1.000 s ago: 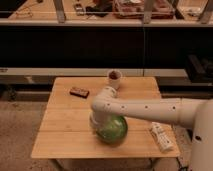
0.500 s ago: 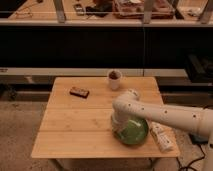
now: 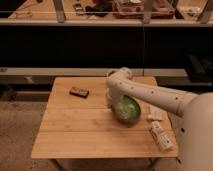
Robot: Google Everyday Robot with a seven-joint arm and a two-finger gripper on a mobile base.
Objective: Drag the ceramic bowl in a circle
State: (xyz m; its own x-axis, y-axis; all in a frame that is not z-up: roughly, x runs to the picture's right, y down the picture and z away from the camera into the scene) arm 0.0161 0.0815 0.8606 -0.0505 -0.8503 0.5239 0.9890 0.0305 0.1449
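Pincer [image 3: 111, 103] is down at the left rim of the ceramic bowl [image 3: 127, 111], jaws narrow, and it looks pinched onto that rim. The wrist covers the contact, so the grip itself is my read and not a clear sight. My arm [image 3: 150, 92] comes in from the right, elbows up over the back of the counter [image 3: 75, 130], then drops onto the bowl.

Bowl: green, glossy, tilted, held just above the counter. It sits right of centre, nearer the right edge than the left, about mid-depth. It is lifted a little, so this fits a carry and not a drag.

Other stuff:
- A small brown block [image 3: 79, 91] is back left, well apart from the bowl.
- A small white item [image 3: 155, 114] is just beside the bowl's right side.
- A longer white packet [image 3: 162, 136] is near the front right corner.

Progress, as a judgement:
- Reach and grip are done, and the bowl is under control just above the surface.
- The circle is the part that counts. One view of the bowl leaves no trace of a path, so I cannot tell how much of the loop is covered.
- Left to do: close the loop and release.

Watch: the two white items crowd the right side, so a wide sweep there could bump them.
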